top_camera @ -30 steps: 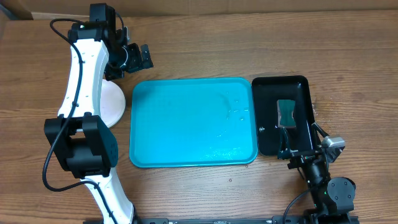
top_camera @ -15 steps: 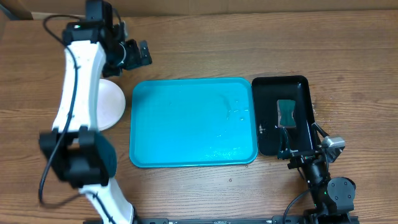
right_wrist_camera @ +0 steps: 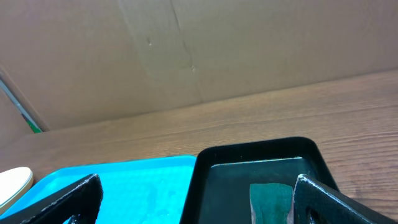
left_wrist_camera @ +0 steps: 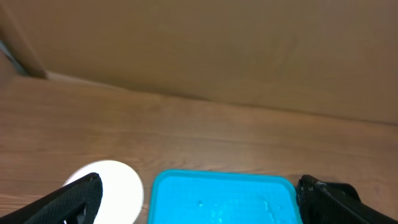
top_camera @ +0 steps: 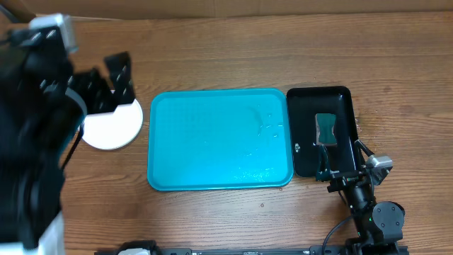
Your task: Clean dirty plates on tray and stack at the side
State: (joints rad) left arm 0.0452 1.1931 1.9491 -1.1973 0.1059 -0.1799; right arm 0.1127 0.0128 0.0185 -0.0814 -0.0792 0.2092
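Note:
The turquoise tray (top_camera: pixel 219 166) lies in the middle of the table, bare except for water drops. It also shows in the left wrist view (left_wrist_camera: pixel 224 199) and the right wrist view (right_wrist_camera: pixel 124 183). A white plate (top_camera: pixel 112 127) sits on the wood just left of the tray and shows in the left wrist view (left_wrist_camera: pixel 121 186). The pale blue and yellow-green plates are not visible. My left gripper (top_camera: pixel 107 85) is open and empty, raised high above the plate's far edge (left_wrist_camera: pixel 199 208). My right gripper (top_camera: pixel 343 168) is open and empty at the black tray's near end (right_wrist_camera: pixel 202 202).
A glossy black tray (top_camera: pixel 343 99) stands right of the turquoise tray with a green sponge (top_camera: pixel 325 127) in it; the sponge shows in the right wrist view (right_wrist_camera: pixel 270 199). A cardboard wall runs along the table's far edge. My left arm fills the overhead view's left side.
My left arm has swung from the table's back left towards the camera and left, uncovering the white plate. Its gripper stays open. The right arm has not moved.

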